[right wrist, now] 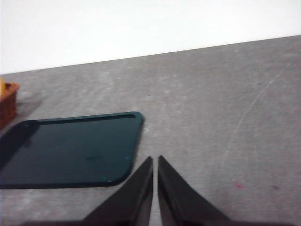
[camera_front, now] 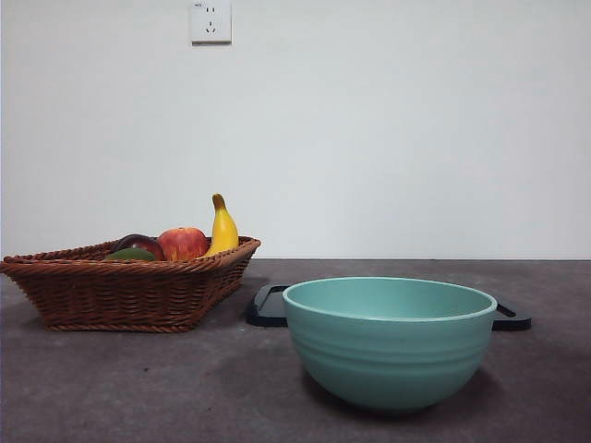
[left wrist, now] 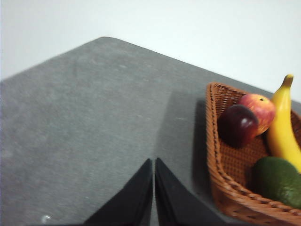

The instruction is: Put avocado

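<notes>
1. On the grey table [camera_front: 111, 388] a wicker basket [camera_front: 129, 291] sits to the left in the front view, with a teal bowl [camera_front: 390, 341] to its right and nearer the camera.
2. Inside the basket lie four fruits: the avocado [camera_front: 132, 254], a dark purple-red fruit [camera_front: 138, 242], a red apple [camera_front: 183, 243] and a banana [camera_front: 223, 227].
3. From the front, the avocado shows only as a dull green sliver above the basket rim, just in front of the dark fruit.
4. Seen from the left wrist, the avocado [left wrist: 278, 181] lies in a basket corner [left wrist: 225, 188], beside the banana [left wrist: 283, 125], with the dark fruit [left wrist: 237, 125] and the apple [left wrist: 257, 107] further along.
5. Behind the bowl lies a flat dark tray [camera_front: 270, 307]; its ends show on both sides of the bowl.
6. The left gripper [left wrist: 154, 162] hangs above bare table next to the basket, touching nothing; its jaws are closed together and empty.
7. The right gripper [right wrist: 155, 160] hangs above bare table near a corner of the tray [right wrist: 70, 155]; its jaws are likewise pressed together and empty.
8. Neither arm shows in the front view.
9. A white wall socket [camera_front: 211, 20] is mounted high on the pale wall behind the table.
</notes>
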Controlling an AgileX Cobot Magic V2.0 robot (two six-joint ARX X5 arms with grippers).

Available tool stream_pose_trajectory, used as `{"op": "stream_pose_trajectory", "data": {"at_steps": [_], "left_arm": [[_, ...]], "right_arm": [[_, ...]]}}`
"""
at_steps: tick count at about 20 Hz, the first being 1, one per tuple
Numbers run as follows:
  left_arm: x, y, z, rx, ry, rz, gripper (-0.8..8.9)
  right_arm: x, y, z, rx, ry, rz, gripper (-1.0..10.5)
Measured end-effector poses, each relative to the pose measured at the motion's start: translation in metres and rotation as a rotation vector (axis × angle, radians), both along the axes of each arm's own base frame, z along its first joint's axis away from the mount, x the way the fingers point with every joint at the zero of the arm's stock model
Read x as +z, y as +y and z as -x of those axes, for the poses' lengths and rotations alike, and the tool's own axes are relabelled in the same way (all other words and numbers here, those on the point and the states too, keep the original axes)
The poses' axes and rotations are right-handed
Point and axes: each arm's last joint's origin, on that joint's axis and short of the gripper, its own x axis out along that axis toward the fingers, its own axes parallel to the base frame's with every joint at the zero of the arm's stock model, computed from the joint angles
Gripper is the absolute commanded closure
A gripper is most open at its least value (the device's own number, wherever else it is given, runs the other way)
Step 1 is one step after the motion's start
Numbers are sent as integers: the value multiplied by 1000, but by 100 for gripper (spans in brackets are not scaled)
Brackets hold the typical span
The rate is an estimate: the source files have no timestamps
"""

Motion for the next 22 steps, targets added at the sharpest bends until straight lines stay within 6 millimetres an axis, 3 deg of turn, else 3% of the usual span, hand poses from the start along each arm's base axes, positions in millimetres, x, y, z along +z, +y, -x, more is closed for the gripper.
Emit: {"op": "stream_pose_trajectory", "data": {"at_steps": [4, 8, 15, 22], "left_arm": [[0, -2, 0, -65, 8, 56, 805], [12, -2, 5, -58, 35, 113, 805], [67, -4, 12, -104, 23, 145, 805], [116, -9, 7, -309, 174, 109, 805]], "right_arm": [[3, 0, 1, -1, 4, -61, 938], [22, 0, 6, -5, -2, -101, 938], [70, 2, 17, 43, -2, -126, 938], [121, 6, 21, 204, 149, -93, 938]]}}
